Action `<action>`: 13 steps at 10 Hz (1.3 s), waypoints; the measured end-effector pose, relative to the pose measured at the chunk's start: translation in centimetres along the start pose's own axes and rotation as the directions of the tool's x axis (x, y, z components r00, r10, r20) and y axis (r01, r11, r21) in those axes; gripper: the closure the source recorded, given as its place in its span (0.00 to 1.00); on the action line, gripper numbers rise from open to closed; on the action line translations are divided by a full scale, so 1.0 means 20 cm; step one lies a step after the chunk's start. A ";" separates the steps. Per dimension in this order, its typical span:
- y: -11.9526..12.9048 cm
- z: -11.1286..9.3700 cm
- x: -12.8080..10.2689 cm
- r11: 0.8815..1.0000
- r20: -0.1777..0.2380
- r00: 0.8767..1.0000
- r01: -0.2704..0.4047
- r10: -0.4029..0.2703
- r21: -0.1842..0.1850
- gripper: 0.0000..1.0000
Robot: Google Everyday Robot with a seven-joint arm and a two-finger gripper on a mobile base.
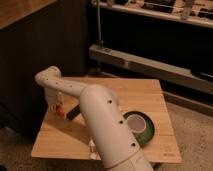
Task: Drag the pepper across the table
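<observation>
The pepper (pixel 60 111) is a tiny orange-red lump near the left edge of the light wooden table (pixel 135 95). My gripper (pixel 54 103) hangs from the white arm's wrist at the table's left side, right at the pepper and partly covering it from above and the left. The white arm (pixel 100 115) sweeps from the bottom centre up and left across the table and hides the surface beneath it.
A dark oblong block (pixel 73 114) lies just right of the pepper. A clear whitish bottle (pixel 92 148) lies near the front edge. A green bowl (pixel 140 128) stands at the front right. A dark panel wall is at the left and a metal rack behind.
</observation>
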 end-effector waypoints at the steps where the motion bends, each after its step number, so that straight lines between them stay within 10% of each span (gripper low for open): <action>1: -0.01 0.01 0.00 1.000 0.006 1.000 0.006 -0.006 0.001 0.62; 13: -0.15 0.07 -0.11 0.992 0.008 0.993 0.114 -0.115 0.060 0.62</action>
